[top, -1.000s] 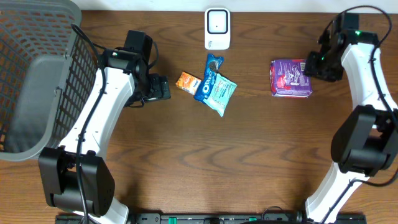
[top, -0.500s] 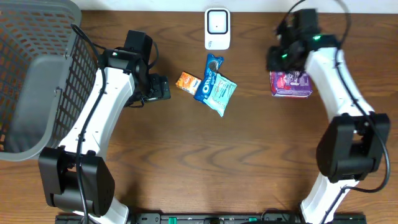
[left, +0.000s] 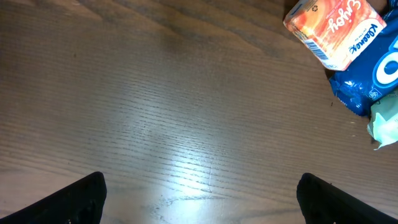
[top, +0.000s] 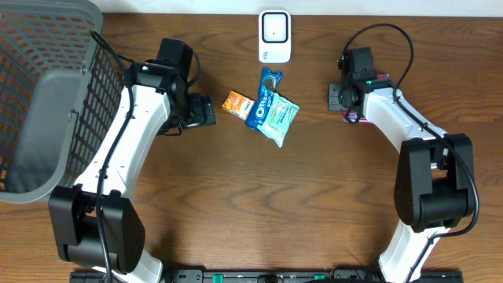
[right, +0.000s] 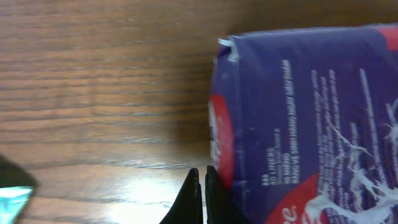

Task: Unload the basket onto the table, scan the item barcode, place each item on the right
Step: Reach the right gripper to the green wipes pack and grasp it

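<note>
A purple packet (right: 305, 118) fills the right of the right wrist view; from overhead only a sliver of the purple packet (top: 350, 117) shows under the right arm. My right gripper (right: 202, 171) is shut with nothing between its fingers, its tips right against the packet's left edge. The white scanner (top: 274, 35) stands at the back centre. My left gripper (top: 202, 112) hangs wide open over bare wood, left of an orange tissue pack (top: 237, 104). In the left wrist view that orange pack (left: 333, 28) lies at the top right, beyond my left gripper (left: 201, 180).
A blue Oreo pack (top: 266, 93) and a pale teal pouch (top: 280, 118) lie together between the two grippers. A grey mesh basket (top: 47, 94) takes up the table's left end.
My right arm swung from the packet's right side across to its left, and its jaws closed. The left arm has not moved.
</note>
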Controlling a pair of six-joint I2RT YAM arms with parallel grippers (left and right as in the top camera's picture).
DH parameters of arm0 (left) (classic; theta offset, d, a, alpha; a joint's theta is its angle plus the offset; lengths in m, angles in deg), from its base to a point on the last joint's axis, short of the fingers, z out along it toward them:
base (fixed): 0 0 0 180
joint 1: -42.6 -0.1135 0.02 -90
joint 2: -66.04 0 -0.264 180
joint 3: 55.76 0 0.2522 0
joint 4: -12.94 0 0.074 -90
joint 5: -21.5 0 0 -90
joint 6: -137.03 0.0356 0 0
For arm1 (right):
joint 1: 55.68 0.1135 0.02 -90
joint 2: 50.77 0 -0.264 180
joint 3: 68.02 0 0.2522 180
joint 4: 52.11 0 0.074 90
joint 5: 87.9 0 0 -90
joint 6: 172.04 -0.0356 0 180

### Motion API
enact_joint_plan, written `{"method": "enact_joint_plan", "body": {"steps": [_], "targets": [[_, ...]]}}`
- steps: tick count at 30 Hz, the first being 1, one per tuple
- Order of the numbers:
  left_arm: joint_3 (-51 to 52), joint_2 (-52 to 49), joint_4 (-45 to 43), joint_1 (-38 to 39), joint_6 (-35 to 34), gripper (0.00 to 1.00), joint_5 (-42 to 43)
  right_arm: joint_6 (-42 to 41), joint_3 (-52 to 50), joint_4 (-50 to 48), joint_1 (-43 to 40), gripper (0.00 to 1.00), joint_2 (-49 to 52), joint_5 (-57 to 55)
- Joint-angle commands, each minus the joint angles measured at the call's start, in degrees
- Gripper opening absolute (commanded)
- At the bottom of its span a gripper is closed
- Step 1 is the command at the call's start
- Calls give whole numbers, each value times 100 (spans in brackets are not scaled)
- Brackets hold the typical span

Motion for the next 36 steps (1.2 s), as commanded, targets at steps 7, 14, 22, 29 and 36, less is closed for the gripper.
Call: {"method": "enact_joint_plan", "body": {"steps": [7, 14, 22, 29, 36], "targets": [[13, 28, 13, -4, 74, 98, -74, -81, -68, -254, -280, 1, -28, -1056], [15, 28, 13, -4, 74, 98, -74, -79, -35, -83, -402, 1, -68, -1005], [15, 28, 13, -4, 74, 98, -74, -79, 428, 223, -249, 19, -380, -807], [13, 28, 13, -4, 74, 98, -76, -83, 605, 560, -216, 40, -404, 1633], [13, 28, 13, -4, 74, 98, -76, -101, 382, 894, -24, 71, -361, 3460]]}}
